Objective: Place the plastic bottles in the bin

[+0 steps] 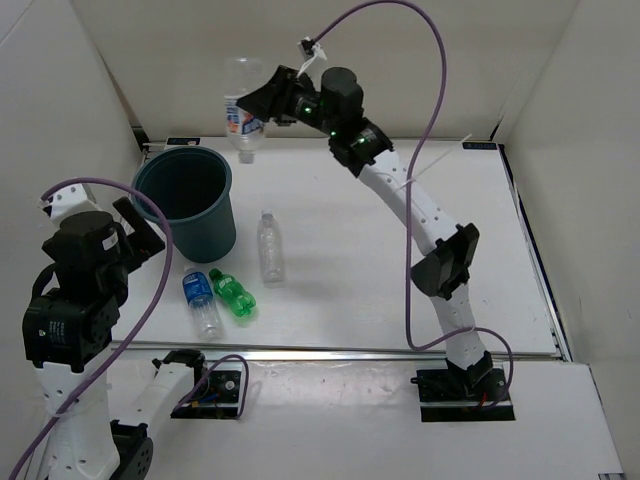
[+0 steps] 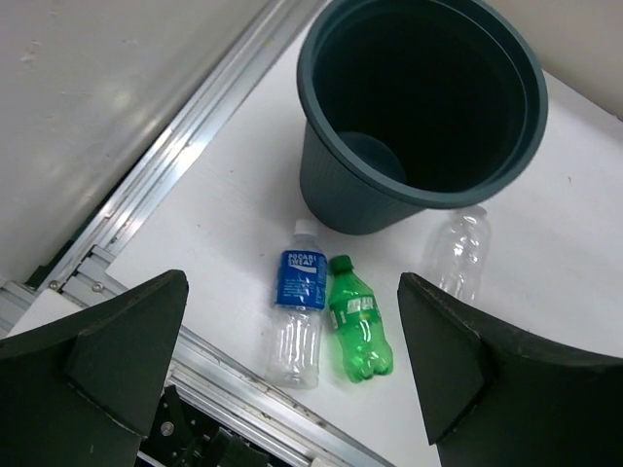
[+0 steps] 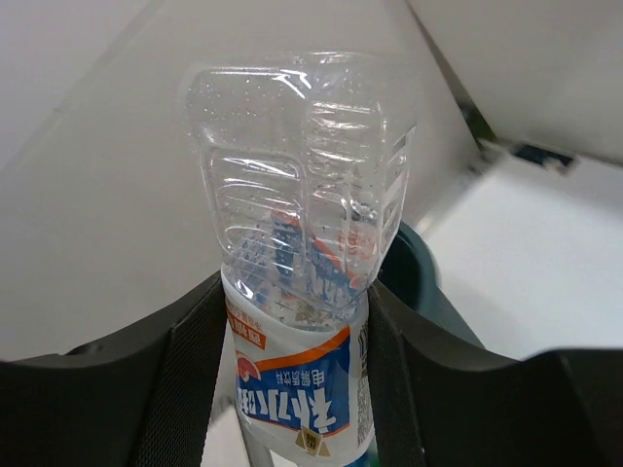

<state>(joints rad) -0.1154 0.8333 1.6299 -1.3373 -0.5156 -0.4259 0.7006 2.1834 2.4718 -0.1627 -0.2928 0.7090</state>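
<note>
My right gripper (image 1: 262, 104) is raised at the back of the table, just right of the bin's far rim. It is shut on the label part of a clear bottle with a white-red-blue label (image 1: 243, 112), which hangs cap down. In the right wrist view the gripper (image 3: 297, 292) squeezes the labelled bottle (image 3: 297, 233), and the bin (image 3: 411, 274) shows behind it. The teal bin (image 1: 150, 205) stands upright at the left. A blue-label bottle (image 1: 202, 300), a green bottle (image 1: 232, 293) and a plain clear bottle (image 1: 269, 245) lie on the table. My left gripper (image 1: 142, 230) hovers open near the bin's front.
The left wrist view looks down on the bin (image 2: 350, 199), the blue-label bottle (image 2: 300, 311), the green bottle (image 2: 358, 321) and the clear bottle (image 2: 459, 251). An aluminium rail (image 2: 195, 136) borders the table. White walls close in the back and sides.
</note>
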